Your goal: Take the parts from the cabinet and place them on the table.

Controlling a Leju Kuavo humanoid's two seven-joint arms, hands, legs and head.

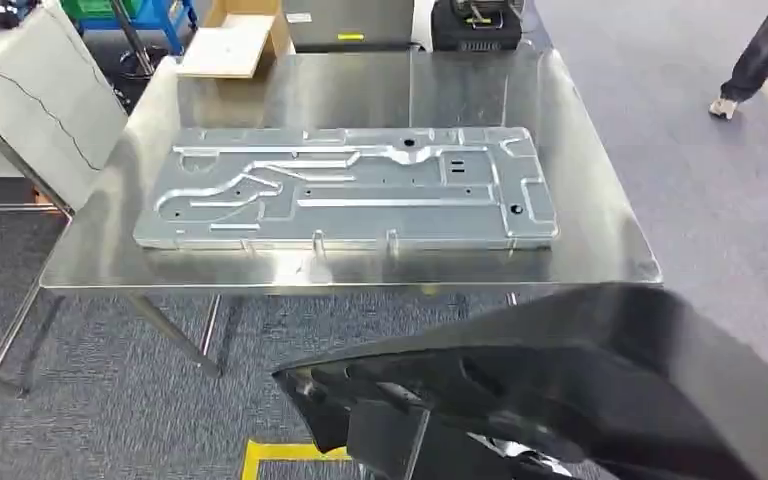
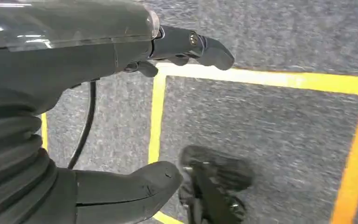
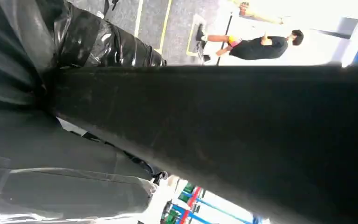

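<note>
A long silver metal panel with pressed ribs lies flat on the steel table ahead of me. Low in the head view, in front of the table's near edge, a large black moulded part hangs tilted in the air. The same black part crosses the right wrist view, and my right hand grips its end, fingers hidden behind it. My left hand hangs over grey carpet, its fingers and thumb spread with nothing between them.
A cardboard box and a black device stand behind the table. A white table with things on top stands at the left. A person's leg passes at the far right. Yellow tape marks the carpet.
</note>
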